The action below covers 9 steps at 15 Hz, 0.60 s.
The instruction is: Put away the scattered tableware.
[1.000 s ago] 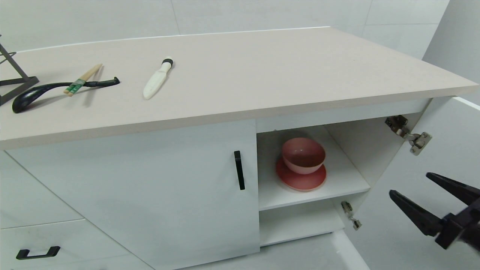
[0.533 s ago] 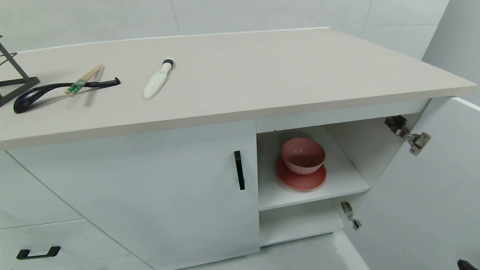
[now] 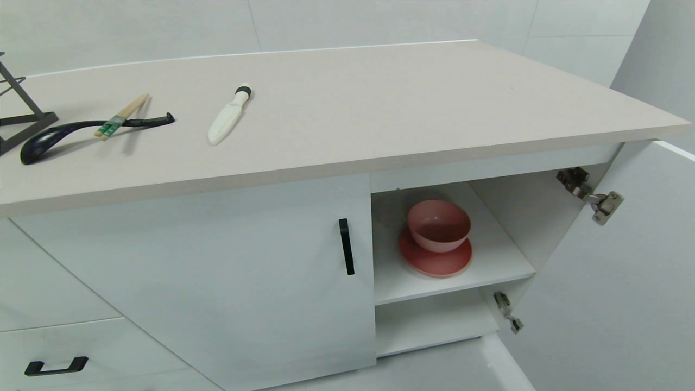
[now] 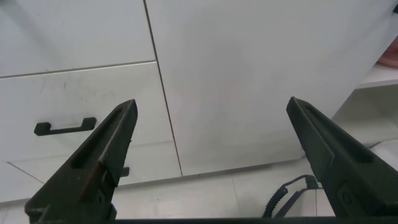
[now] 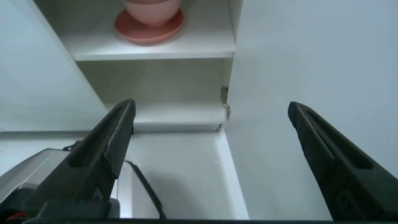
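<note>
Two claws, both spread wide and holding nothing: my left gripper (image 4: 211,106) hangs in front of the closed white cabinet door (image 4: 249,74), beside a drawer (image 4: 81,93) with a black handle (image 4: 65,128), and my right gripper (image 5: 211,104) faces the open cupboard (image 3: 521,217), touching nothing. On the cupboard's upper shelf (image 3: 488,266) a pink bowl (image 3: 438,225) sits on a red plate (image 3: 434,262). Toward the left end of the beige countertop (image 3: 380,108) lie a black ladle (image 3: 81,129), a pair of wooden chopsticks (image 3: 120,115) crossing its handle, and a white knife (image 3: 228,115) a little apart to their right.
</note>
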### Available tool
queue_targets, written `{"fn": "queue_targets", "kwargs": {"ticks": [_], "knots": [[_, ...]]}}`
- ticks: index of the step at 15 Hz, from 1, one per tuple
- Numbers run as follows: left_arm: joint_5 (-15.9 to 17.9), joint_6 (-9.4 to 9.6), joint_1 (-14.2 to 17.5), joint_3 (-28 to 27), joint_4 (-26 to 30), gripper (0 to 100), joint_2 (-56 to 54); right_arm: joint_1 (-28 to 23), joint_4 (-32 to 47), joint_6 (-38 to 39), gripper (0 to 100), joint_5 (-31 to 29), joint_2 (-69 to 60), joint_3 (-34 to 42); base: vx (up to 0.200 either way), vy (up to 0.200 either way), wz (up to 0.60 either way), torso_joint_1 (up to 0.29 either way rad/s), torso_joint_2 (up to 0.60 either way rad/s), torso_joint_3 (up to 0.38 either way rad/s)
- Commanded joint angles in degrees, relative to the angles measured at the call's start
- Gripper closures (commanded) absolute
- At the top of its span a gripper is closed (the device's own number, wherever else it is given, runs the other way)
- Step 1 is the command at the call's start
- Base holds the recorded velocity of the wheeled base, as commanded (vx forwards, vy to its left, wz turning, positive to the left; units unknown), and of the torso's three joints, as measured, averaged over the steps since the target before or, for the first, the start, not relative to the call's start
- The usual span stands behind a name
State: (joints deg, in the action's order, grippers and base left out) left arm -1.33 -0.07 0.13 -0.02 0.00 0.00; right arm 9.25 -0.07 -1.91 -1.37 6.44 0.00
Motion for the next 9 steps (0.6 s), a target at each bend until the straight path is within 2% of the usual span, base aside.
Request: {"fn": "queue_targets", "kwargs": {"ticks": [1, 3, 4, 8, 9], "knots": [[0.01, -0.01, 0.04, 0.02, 0.0, 0, 0.0, -0.02, 0.25, -0.2, 0, -0.04, -0.64, 0.0, 0.0, 0.0, 0.0, 0.0, 0.0, 0.0], [0.19, 0.51, 0.04, -0.06, 0.09, 0, 0.0, -0.11, 0.16, -0.63, 0, 0.13, -0.64, 0.0, 0.0, 0.0, 0.0, 0.0, 0.0, 0.0], [0.1, -0.01, 0.04, -0.06, 0.09, 0, 0.0, -0.64, 0.25, -0.55, 0, 0.13, -0.64, 0.0, 0.0, 0.0, 0.0, 0.0, 0.0, 0.0], [0.1, -0.54, 0.04, -0.06, 0.09, 0, 0.0, -1.52, 0.16, -0.55, 0, 0.05, -0.55, 0.0, -0.2, 0.0, 0.0, 0.002, 0.0, 0.005], [-0.08, -1.42, 0.04, -0.06, 0.0, 0, 0.0, -1.52, 0.25, -0.46, 0, 0.05, -0.64, 0.0, -0.2, 0.0, 0.0, 0.007, 0.01, 0.002]]}}
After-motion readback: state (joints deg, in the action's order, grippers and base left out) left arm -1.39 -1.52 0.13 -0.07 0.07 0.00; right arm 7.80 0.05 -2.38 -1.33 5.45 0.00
